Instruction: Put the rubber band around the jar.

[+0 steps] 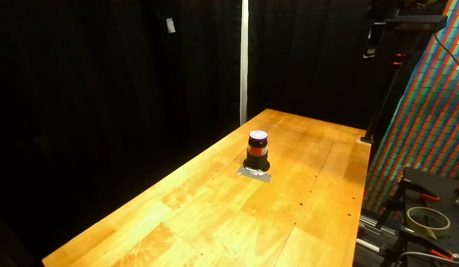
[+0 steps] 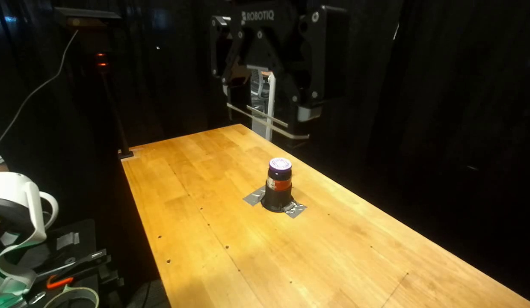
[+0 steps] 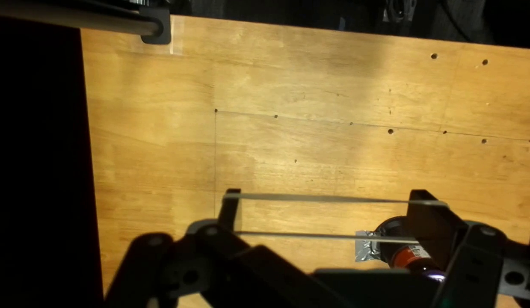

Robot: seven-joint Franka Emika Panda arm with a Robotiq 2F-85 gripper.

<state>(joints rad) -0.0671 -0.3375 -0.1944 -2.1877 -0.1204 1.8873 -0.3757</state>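
Observation:
The jar (image 1: 257, 150) has a white-and-purple lid, dark body and orange-red label. It stands upright in a black round holder (image 1: 256, 162) on the wooden table; it also shows in an exterior view (image 2: 280, 184). In the wrist view the jar (image 3: 410, 256) is at lower right, partly hidden by the right finger. My gripper (image 2: 267, 120) is open, above and in front of the jar in that exterior view, and apart from it. The pale rubber band (image 3: 299, 198) is stretched around both fingers (image 3: 326, 195) as two strands. The gripper is dimly visible at upper right in an exterior view.
Grey tape (image 2: 295, 209) fixes the holder to the wooden table (image 1: 229, 215). A dark lamp post (image 2: 113, 107) stands at a table corner. A side stand holds a tape roll (image 1: 428, 221) and clamps. Black curtains hang around the table.

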